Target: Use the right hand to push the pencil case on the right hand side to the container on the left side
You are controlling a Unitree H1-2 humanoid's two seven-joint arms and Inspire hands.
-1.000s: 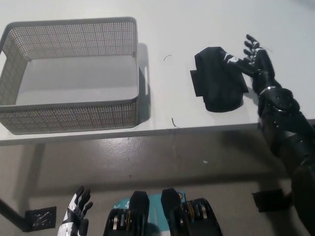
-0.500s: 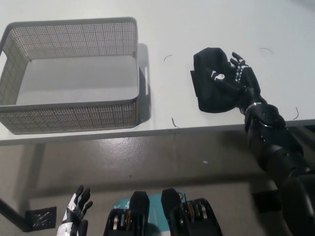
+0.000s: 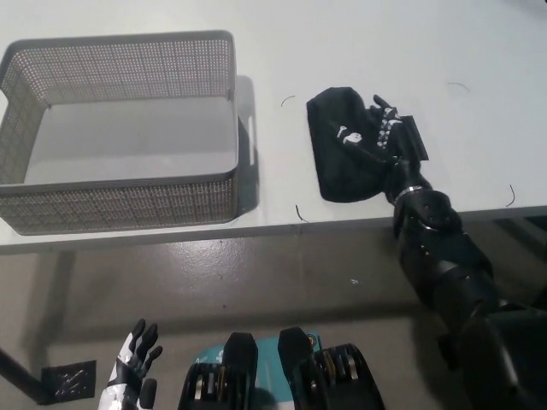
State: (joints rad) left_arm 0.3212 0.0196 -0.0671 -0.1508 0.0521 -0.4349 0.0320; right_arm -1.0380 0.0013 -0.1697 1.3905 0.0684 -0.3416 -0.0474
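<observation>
A black pencil case point(image 3: 344, 150) lies on the white table point(image 3: 359, 51), a little right of the grey mesh container point(image 3: 120, 128). My black right hand point(image 3: 380, 137) rests open against the case's right side, fingers spread over its top. A narrow gap of table separates the case from the container's right wall. My white left hand point(image 3: 132, 371) hangs open at the lower left, below the table edge.
The table's front edge point(image 3: 282, 226) runs across the middle of the view, with grey floor below. A black flat piece point(image 3: 410, 137) sticks out from behind the right hand. Thin dark marks dot the tabletop.
My right hand has swept left, sliding the pencil case toward the container. The gap between case and container has shrunk. The left hand stays put.
</observation>
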